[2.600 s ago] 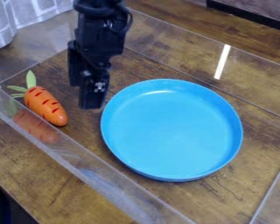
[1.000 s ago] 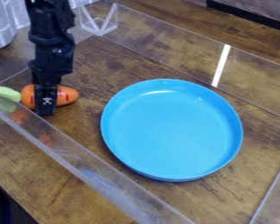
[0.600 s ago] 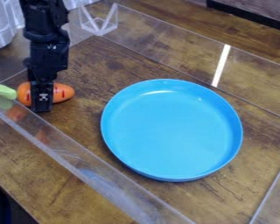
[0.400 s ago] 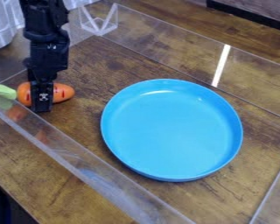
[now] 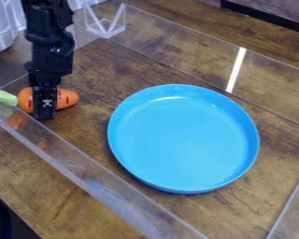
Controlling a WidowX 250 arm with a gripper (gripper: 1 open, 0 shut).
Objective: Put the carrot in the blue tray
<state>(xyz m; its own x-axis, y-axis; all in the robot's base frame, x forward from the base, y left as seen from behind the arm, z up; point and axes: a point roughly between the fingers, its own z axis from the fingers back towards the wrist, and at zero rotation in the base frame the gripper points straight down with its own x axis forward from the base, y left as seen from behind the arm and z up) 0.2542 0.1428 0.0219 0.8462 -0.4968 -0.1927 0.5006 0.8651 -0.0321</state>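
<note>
The carrot (image 5: 67, 98) lies crosswise on the wooden table at the left, its orange body showing on both sides of the black gripper and its green top (image 5: 3, 99) pointing left. My gripper (image 5: 45, 103) points down over the carrot's middle, its fingers shut on the carrot, which still rests on the table. The blue tray (image 5: 183, 140), a large round shallow plate with nothing in it, sits to the right, about a hand's width from the carrot.
A clear plastic strip (image 5: 64, 159) runs diagonally along the table's front left. A clear plastic object (image 5: 108, 19) stands at the back left. Bare wood lies between carrot and tray.
Since the oldest frame the gripper moved left and down onto the carrot, which turned from slanted to crosswise. Over the last second nothing has moved.
</note>
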